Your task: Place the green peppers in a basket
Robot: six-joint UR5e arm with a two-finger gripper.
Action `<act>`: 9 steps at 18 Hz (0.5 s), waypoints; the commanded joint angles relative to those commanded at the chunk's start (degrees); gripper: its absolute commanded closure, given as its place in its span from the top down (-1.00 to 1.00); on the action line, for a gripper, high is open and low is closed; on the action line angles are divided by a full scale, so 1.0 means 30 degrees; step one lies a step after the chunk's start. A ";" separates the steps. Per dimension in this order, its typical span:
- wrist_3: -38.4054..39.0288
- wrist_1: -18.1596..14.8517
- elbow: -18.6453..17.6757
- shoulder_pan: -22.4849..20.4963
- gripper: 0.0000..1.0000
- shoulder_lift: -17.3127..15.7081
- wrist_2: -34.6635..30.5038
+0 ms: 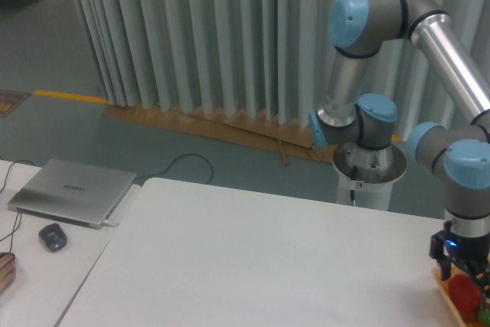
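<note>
Pincer [462, 264] over basket [442, 277]; red pepper [462, 292] beside green pepper [485, 315].

The basket [450, 293] is set on the worktop [260, 258] at its far right edge, partly cut off by the frame. The hand [462, 267] is positioned directly above the basket, with two peppers [464, 293] lying in it beneath. A laptop [70, 191] is placed on a separate surface to the left, and a mouse [53, 237] is found just in front of it. Curtains [222, 36] are hung behind everything.
</note>
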State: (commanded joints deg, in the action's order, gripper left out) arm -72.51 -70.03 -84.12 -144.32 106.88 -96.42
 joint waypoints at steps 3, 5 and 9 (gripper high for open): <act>0.0000 -0.1904 0.0178 0.0526 1.00 -0.0525 -0.0029; 0.0000 -0.3514 0.0090 0.1082 1.00 -0.1111 -0.0058; 0.0058 -0.4722 -0.0231 0.2457 1.00 -0.1931 0.0000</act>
State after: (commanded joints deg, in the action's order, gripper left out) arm -72.33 -84.19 -84.81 -136.95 101.08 -96.42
